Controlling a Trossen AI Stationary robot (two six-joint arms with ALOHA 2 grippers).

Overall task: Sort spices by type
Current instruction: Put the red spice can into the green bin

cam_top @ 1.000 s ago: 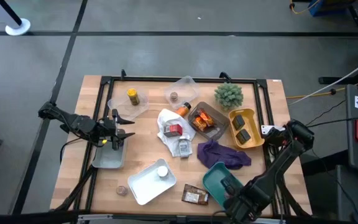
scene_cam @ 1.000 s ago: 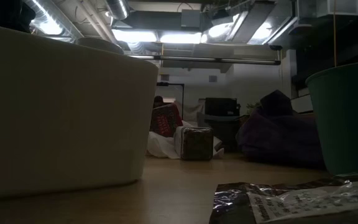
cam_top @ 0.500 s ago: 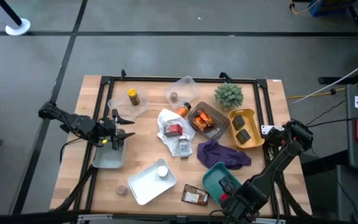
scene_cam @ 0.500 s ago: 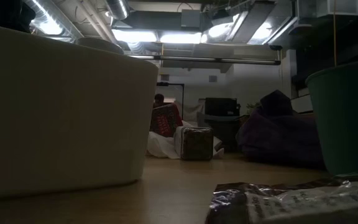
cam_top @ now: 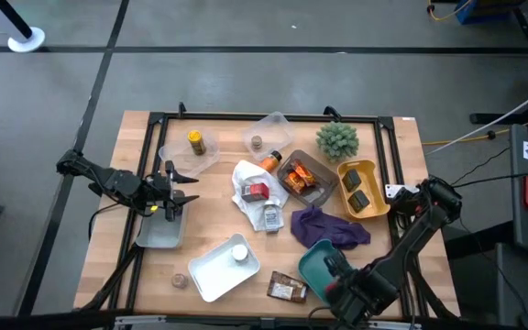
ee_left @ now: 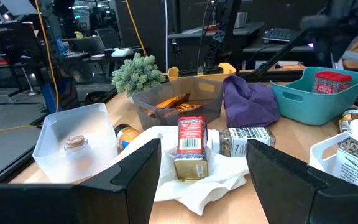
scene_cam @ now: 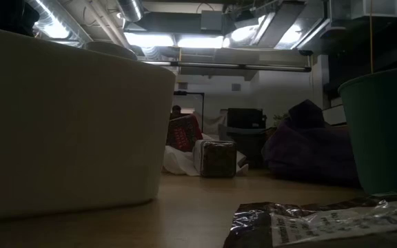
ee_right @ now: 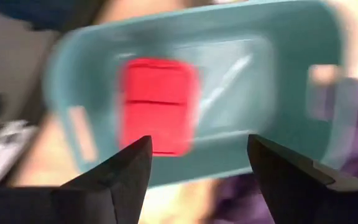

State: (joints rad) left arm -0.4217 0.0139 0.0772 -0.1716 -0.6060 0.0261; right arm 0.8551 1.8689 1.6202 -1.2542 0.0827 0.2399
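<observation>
1. Directly above the teal tray [ee_right: 278, 37], the right gripper [ee_right: 194, 168] hangs with fingers spread and empty; a red spice box [ee_right: 157, 106] lies inside the tray.
2. Meanwhile, the left gripper [cam_top: 180, 194] waits open over the grey tray [cam_top: 159, 234], facing a red-labelled jar [ee_left: 191, 148] on the white cloth [ee_left: 185, 186].

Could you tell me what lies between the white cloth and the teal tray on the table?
In the high view, the purple cloth lies between the white cloth and the teal tray.
</observation>
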